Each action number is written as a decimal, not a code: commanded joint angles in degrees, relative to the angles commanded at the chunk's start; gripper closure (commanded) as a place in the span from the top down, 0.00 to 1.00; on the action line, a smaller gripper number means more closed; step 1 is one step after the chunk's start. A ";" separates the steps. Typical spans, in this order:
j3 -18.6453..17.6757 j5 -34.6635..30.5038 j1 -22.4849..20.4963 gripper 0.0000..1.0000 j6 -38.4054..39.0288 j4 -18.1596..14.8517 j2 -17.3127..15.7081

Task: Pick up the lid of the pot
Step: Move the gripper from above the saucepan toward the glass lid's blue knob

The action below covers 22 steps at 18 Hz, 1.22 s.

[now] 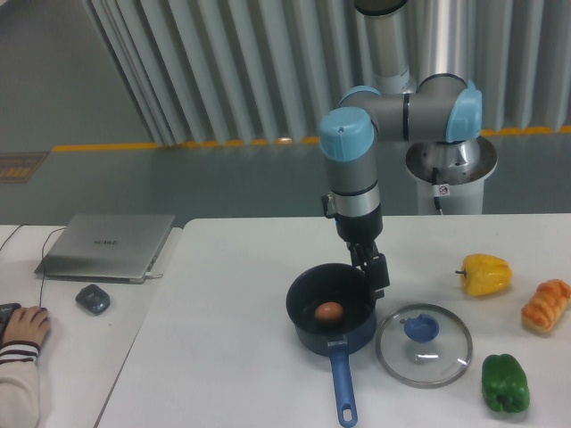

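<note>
The gripper (378,283) points down over the right rim of the dark pot, up and left of the lid in the camera view and apart from it. Its fingers overlap from this angle, so their opening is hidden. A round glass pot lid (444,355) with a metal rim and a blue knob (421,328) lies on the table just right of the pot.
The dark pot (312,336) holds a brown egg (328,311); its blue handle (343,383) points toward the camera. A yellow pepper (485,275), a croissant (545,307) and a green pepper (505,383) lie at right. A laptop (105,247) and mouse (93,299) are at left.
</note>
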<state>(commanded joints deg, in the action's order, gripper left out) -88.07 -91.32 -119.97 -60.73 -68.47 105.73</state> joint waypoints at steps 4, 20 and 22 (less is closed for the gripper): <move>0.00 0.09 -0.71 1.00 -0.09 -0.17 -0.35; -0.09 0.09 -1.58 1.00 -3.51 -0.53 -0.79; -0.52 0.09 -1.94 1.00 -5.35 -0.44 -0.79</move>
<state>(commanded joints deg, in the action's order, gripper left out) -88.59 -91.23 -121.90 -66.09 -68.91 104.94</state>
